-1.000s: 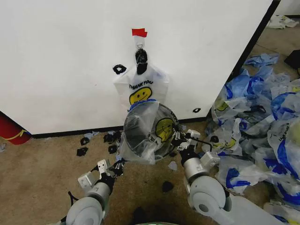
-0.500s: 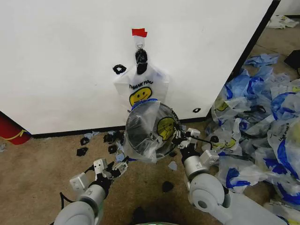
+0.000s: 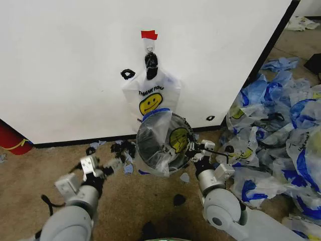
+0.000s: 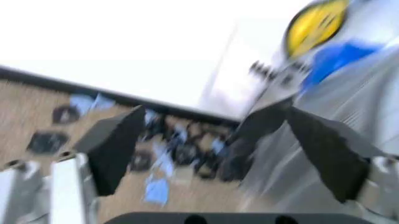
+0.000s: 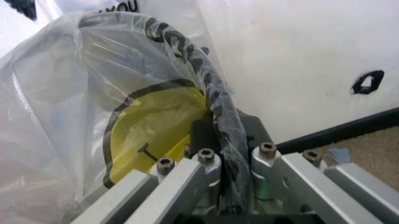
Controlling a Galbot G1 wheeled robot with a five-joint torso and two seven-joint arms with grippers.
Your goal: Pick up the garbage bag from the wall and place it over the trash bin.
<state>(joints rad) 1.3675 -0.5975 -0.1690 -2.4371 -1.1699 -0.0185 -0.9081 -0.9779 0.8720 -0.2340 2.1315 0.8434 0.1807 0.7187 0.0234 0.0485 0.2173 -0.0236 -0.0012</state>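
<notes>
The black trash bin stands tilted by the wall, with a translucent garbage bag with a yellow smiley stretched over its rim. My right gripper is shut on that rim; in the right wrist view the fingers clamp the black rim through the plastic. Another smiley "THANK YOU" bag hangs from the hook under red tape. My left gripper is open to the bin's left, holding nothing, its pads wide apart.
A heap of blue-and-white plastic bags covers the floor on the right. Black scraps lie along the wall's black base trim. A red object sits at the far left. Open carpet lies in front of the bin.
My left gripper has drawn back to the left, away from the bag-covered bin. The bin has shifted slightly right. The right gripper keeps its hold on the rim.
</notes>
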